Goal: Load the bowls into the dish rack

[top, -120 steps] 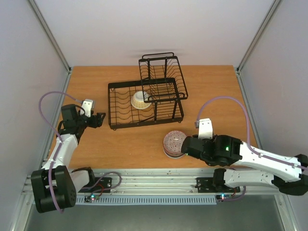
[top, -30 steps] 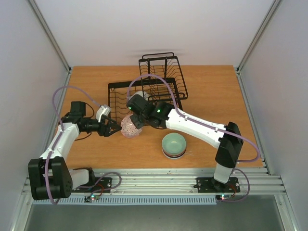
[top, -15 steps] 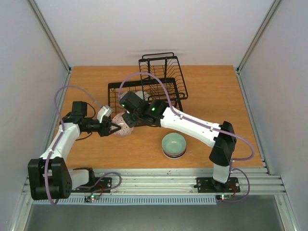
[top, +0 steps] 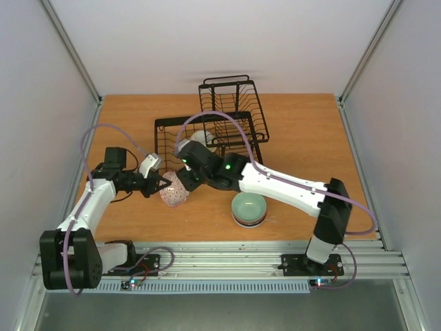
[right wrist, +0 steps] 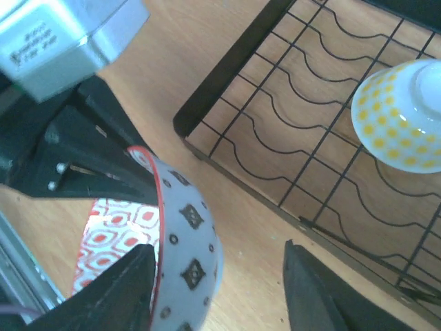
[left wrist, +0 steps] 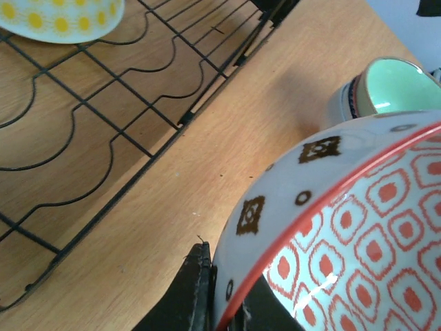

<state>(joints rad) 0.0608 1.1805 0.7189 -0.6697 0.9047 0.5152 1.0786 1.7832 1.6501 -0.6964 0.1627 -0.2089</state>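
Note:
A bowl with a red-and-white patterned inside (top: 174, 191) is tipped on edge just in front of the black wire dish rack (top: 207, 148). My left gripper (top: 160, 183) is shut on its red rim (left wrist: 331, 227), one finger inside and one outside (left wrist: 200, 289). My right gripper (right wrist: 217, 247) is open; the bowl's wall (right wrist: 186, 255) stands between its spread fingers, untouched by the right one. A yellow-dotted cream bowl (top: 201, 138) lies upside down in the rack's lower basket (right wrist: 289, 138). A stack of bowls topped by a pale green one (top: 249, 209) sits on the table.
The rack's smaller raised basket (top: 231, 103) stands at the back right of the lower one. The right arm (top: 289, 183) stretches across above the green-topped stack. The rack's front edge (left wrist: 207, 96) is close to the held bowl.
The right gripper has opened and let go of the patterned bowl. The left gripper has shut on its rim, and the bowl has shifted toward the near left.

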